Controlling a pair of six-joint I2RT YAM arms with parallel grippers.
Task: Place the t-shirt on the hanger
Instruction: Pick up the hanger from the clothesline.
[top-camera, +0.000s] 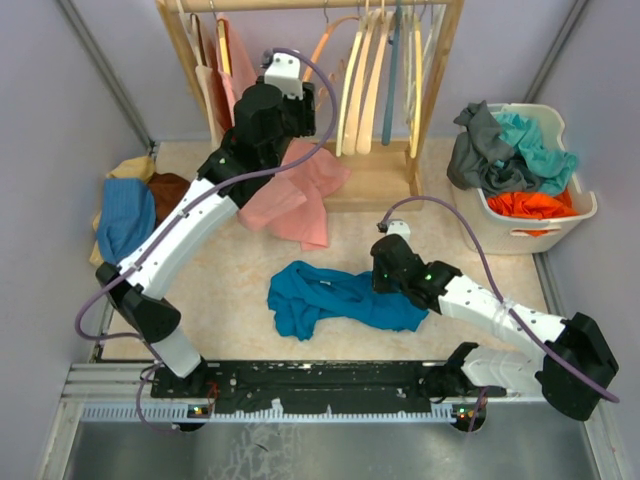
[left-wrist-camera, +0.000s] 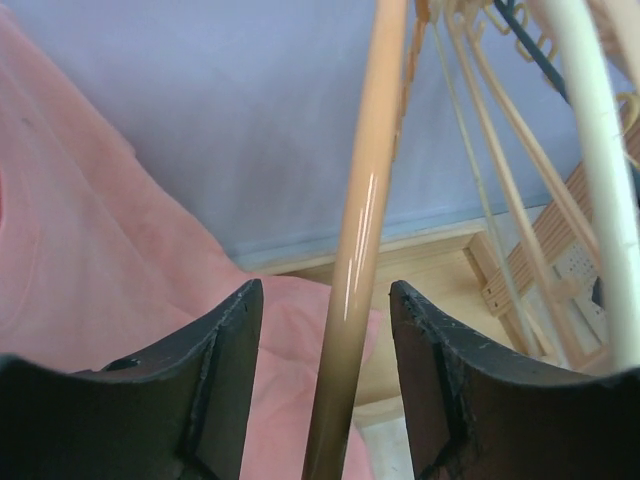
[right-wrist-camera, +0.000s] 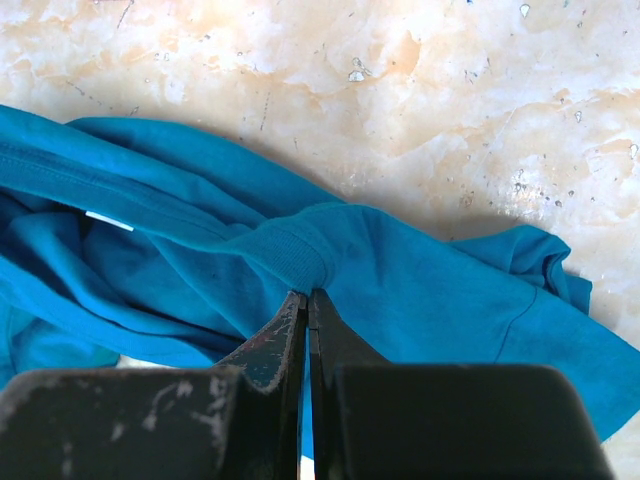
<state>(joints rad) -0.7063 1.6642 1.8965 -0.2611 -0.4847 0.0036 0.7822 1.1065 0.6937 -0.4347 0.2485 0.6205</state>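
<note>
A: Where does the deep teal-blue cotton t-shirt (top-camera: 340, 295) lie?

B: Crumpled on the pale marbled surface (top-camera: 240, 270), between the two arm bases and the wooden garment rack (top-camera: 436, 90). The right end effector (right-wrist-camera: 308, 295) has its fingers pressed together on a ribbed fold of it.

A: And the left end effector (left-wrist-camera: 325, 290)?

B: Up at the rack, jaws apart, with the light orange-tan wooden hanger (left-wrist-camera: 362, 230) passing between them and touching neither.

A: What could go wrong?

B: Nothing holds the hanger, so a lopsided closing could knock it swinging or let it slide out. Its hook could also catch on the rail as it comes off. The salmon-pink garment (top-camera: 295, 195) hangs just beside the jaws and could get pinched along with the wood. On the right, the pinch takes only a narrow fold; the cloth may slip free when lifted, or rise bunched with the neck opening hidden.

A: Counts?

B: One teal t-shirt, one orange-tan hanger, about four paler cream hangers (top-camera: 372, 80) packed too closely to separate surely, one pink garment, one white laundry basket (top-camera: 585, 205).
</note>
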